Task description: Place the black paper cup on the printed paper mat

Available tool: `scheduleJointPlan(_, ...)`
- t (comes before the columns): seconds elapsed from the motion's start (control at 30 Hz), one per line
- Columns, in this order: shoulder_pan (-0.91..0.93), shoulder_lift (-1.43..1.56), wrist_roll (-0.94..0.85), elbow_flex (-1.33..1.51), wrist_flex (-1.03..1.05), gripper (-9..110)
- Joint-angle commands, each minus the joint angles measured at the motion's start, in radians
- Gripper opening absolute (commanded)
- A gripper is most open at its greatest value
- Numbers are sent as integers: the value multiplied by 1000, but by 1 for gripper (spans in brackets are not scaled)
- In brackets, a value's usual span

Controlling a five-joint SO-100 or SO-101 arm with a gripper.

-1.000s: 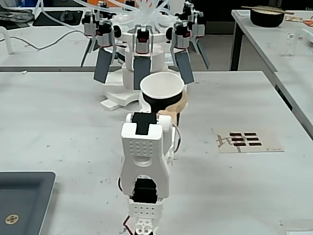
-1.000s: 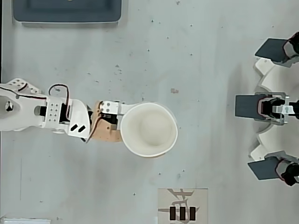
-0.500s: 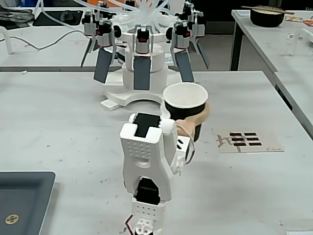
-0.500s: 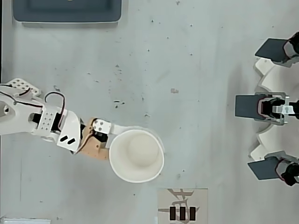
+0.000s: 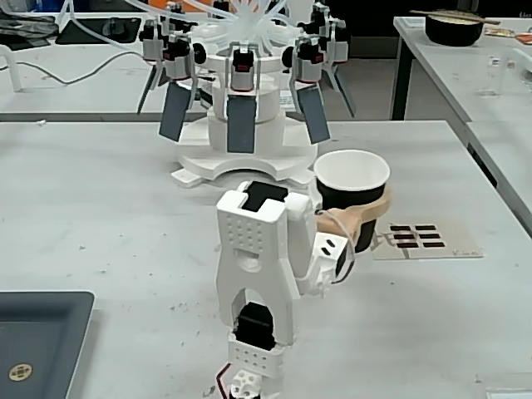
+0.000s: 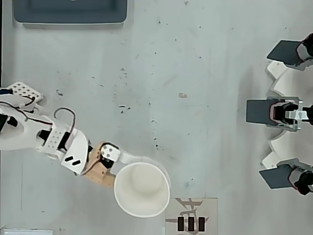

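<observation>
The black paper cup [image 5: 337, 195] stands upright in my gripper [image 5: 359, 223], which is shut on its lower wall, a beige finger [image 5: 370, 214] wrapping its front. From overhead I look into the cup's white inside [image 6: 142, 191], with the gripper [image 6: 122, 170] at its left. The printed paper mat [image 5: 432, 239] lies flat on the table just right of the cup in the fixed view. In the overhead view the cup's rim overlaps the mat's [image 6: 191, 218] upper left corner. The cup's base shows below the beige finger.
A white multi-arm rig [image 5: 245, 108] [image 6: 288, 112] stands behind the cup. A dark grey tray [image 5: 41, 341] [image 6: 68, 11] lies at the table's near left in the fixed view. A black bowl [image 5: 454, 27] with sticks sits on another table at back right.
</observation>
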Motion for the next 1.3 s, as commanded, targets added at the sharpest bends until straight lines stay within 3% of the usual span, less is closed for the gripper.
scheduleJointPlan(0.0, 29, -43, 9, -110, 6, 10)
scheduleJointPlan(1.27, 155, -684, 37, -1120, 365, 10)
